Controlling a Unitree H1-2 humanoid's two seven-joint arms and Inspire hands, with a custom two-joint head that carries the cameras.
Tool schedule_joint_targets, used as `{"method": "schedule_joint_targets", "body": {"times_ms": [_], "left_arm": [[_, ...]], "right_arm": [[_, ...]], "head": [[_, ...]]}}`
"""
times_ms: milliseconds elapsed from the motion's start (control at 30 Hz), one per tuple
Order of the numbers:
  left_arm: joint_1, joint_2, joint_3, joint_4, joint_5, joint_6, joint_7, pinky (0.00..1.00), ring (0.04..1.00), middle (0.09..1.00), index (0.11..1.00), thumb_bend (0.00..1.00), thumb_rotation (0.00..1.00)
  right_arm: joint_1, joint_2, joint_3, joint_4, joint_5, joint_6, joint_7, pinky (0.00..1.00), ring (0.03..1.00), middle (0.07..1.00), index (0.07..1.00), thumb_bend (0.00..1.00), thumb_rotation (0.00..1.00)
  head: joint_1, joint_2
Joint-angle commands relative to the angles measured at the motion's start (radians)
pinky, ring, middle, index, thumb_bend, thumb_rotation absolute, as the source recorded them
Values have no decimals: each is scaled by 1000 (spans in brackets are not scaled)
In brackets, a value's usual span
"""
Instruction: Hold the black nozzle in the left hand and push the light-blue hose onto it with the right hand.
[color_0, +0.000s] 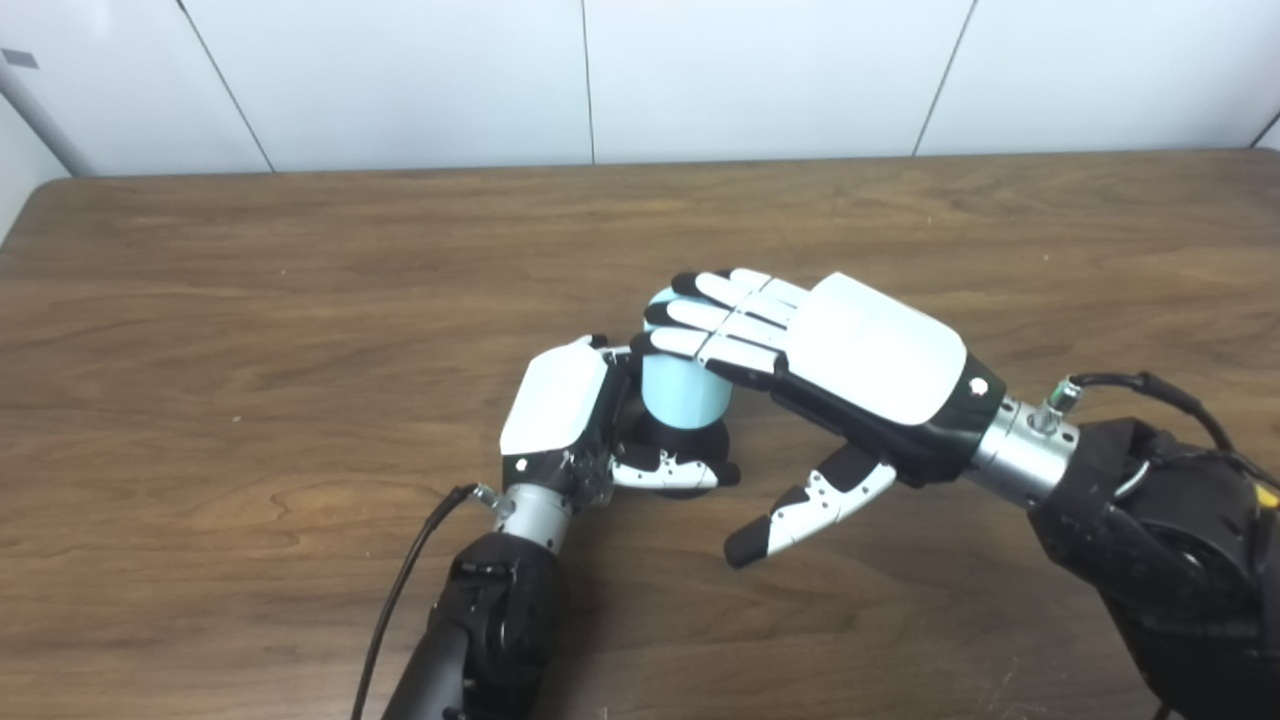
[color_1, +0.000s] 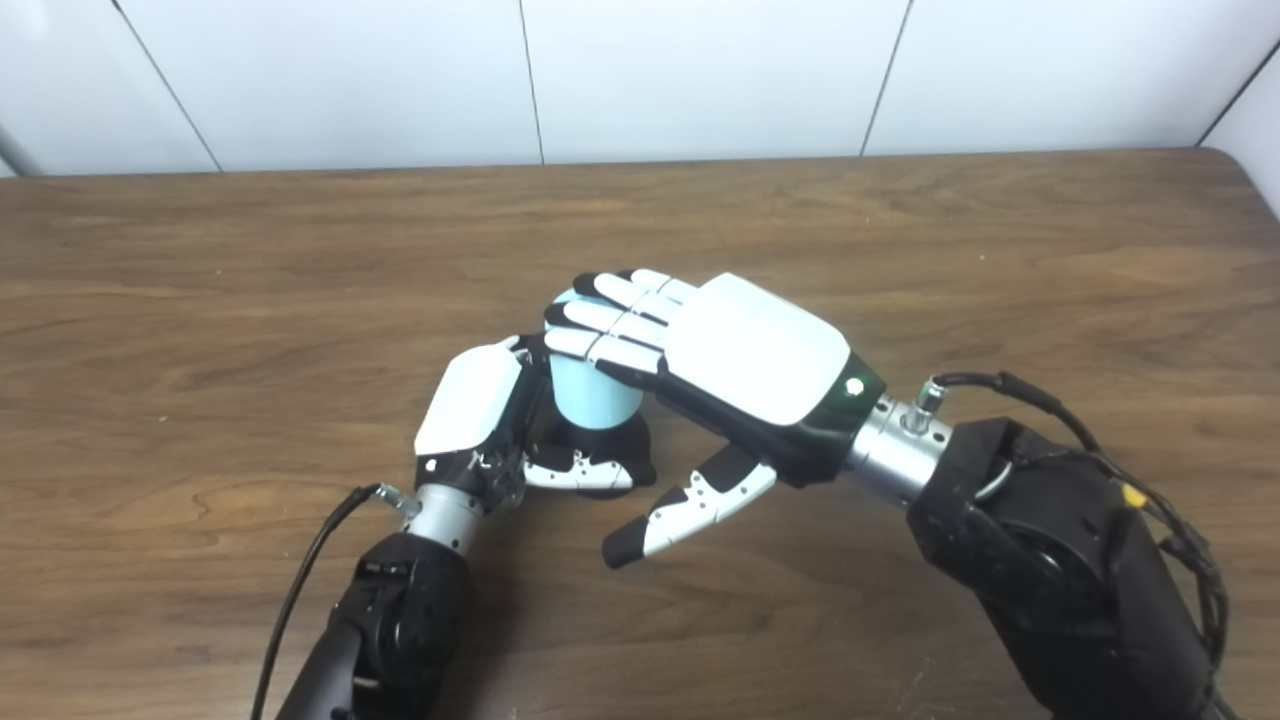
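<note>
Nearest me, my left hand (color_0: 560, 420) wraps the black nozzle (color_0: 684, 440) standing on the wooden table (color_0: 250, 350). Upright on it sits the light-blue hose (color_0: 684, 388). My right hand (color_0: 840, 370) lies flat on the hose's top, fingers straight, thumb apart, gripping nothing.

Upright on the wooden table (color_1: 900, 240): light-blue hose (color_1: 592, 400) seated on black nozzle (color_1: 598, 440). Left hand (color_1: 490, 410) wrapped round nozzle from nine o'clock, thumb across front. Right hand (color_1: 720, 370) laid flat over hose top from three o'clock, thumb hanging free toward seven o'clock.
</note>
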Motion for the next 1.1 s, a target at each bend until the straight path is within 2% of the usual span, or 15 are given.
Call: {"method": "schedule_joint_targets", "body": {"times_ms": [0, 267, 533, 1067], "left_arm": [[-11, 0, -3, -18, 15, 6, -6, 875, 658, 496, 479, 525, 0], [-14, 2, -7, -25, 22, 11, -20, 866, 645, 477, 496, 525, 0], [-16, 1, -9, -32, 19, 25, -32, 878, 658, 470, 504, 524, 0], [-16, 2, -5, -42, 21, 29, -41, 890, 657, 471, 501, 525, 0]], "right_arm": [[23, -33, 23, 32, -27, -8, 49, 920, 973, 906, 880, 657, 1000], [53, -43, 52, 52, -56, -12, 44, 915, 968, 899, 868, 662, 1000], [75, -53, 59, 81, -50, -27, -1, 884, 956, 896, 882, 657, 1000], [107, -67, 86, 130, -38, -31, -32, 899, 968, 916, 884, 641, 1000]], "head": [[0, 0], [-2, 2], [1, 3], [1, 6]]}}
